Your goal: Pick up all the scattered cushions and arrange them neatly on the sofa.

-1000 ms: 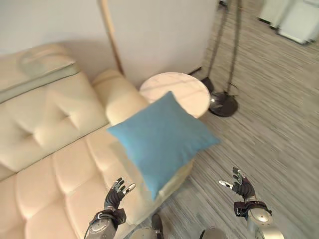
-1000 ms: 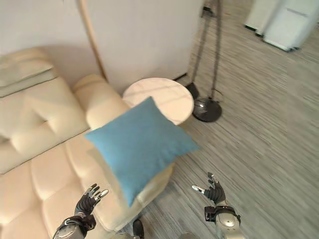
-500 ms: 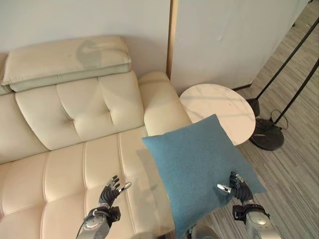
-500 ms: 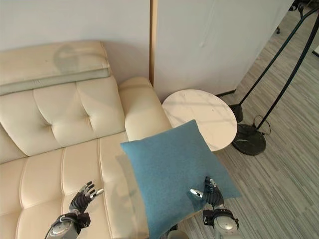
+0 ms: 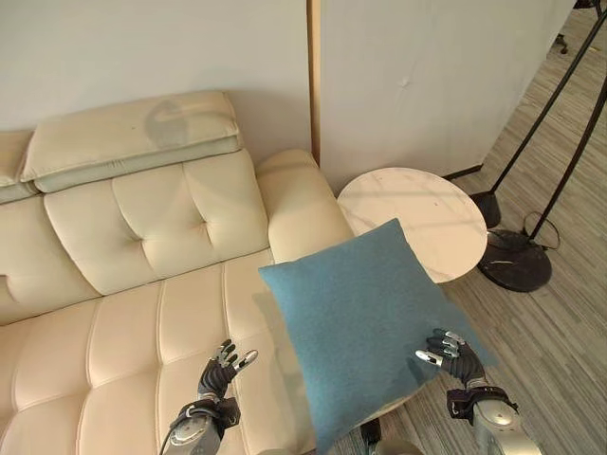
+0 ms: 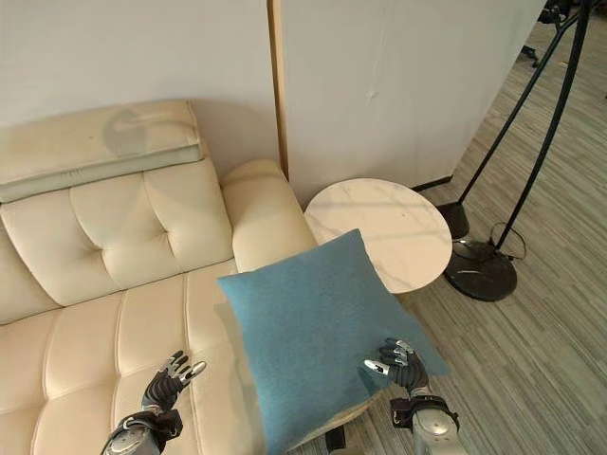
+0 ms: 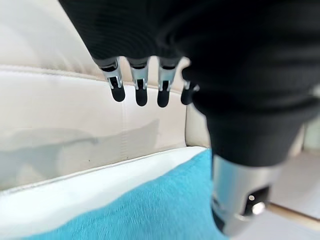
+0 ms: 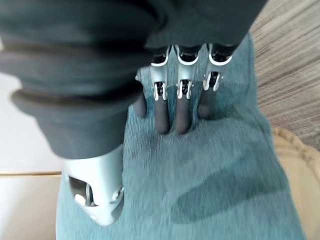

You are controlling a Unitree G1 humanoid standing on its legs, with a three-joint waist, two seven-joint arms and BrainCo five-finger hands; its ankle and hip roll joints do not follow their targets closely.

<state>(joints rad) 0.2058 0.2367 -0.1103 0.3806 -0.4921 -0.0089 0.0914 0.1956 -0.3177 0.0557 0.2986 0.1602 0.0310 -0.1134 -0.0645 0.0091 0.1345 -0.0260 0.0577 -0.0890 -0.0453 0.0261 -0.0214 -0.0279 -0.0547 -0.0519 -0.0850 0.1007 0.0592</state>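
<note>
Two hands show at the bottom of the head views. On the right hand [image 6: 403, 361], lower right, you see the fingers [image 8: 176, 107] extended and nearly straight, their dark tips laid on the fabric of the blue cushion [image 5: 365, 319] — contact without any curl round it, and the thumb stands apart. On the left hand [image 5: 221, 369], lower left, the fingers [image 7: 140, 86] are spread and relaxed, holding nothing, above the seat of the cream sofa [image 5: 123, 313].

Moving outward, note the cushion's place: it sits tilted in the lower centre of the frame, over the sofa's right end by the armrest, its lower right corner overhanging toward the striped floor [image 5: 560, 322]. Just beyond its upper corner stands a round white side table [image 6: 379, 232]; a black lamp stand [image 6: 484, 270] occupies the right edge — near the table.
</note>
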